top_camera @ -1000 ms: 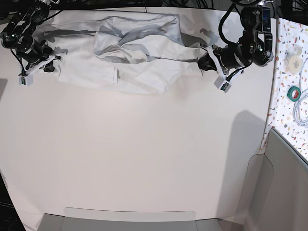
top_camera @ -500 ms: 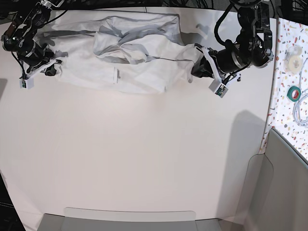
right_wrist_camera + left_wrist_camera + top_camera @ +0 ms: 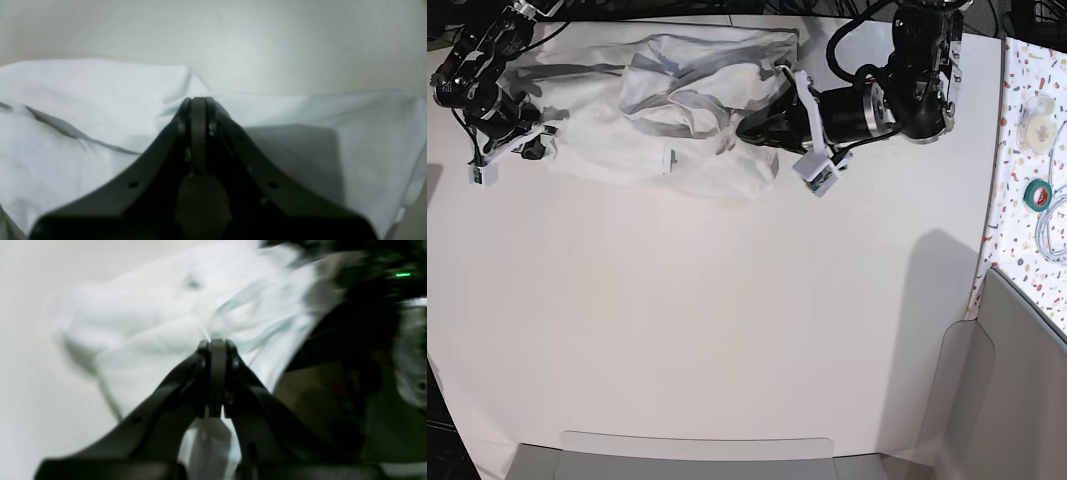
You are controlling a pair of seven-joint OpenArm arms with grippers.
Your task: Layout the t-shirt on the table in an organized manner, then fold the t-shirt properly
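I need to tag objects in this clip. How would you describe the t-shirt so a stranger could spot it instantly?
Start with the big off-white table and look along its far edge, between the two black arms. The t-shirt is the rumpled white cloth heap there, with grey shadowed folds. It is the only soft, wrinkled thing on the smooth tabletop.
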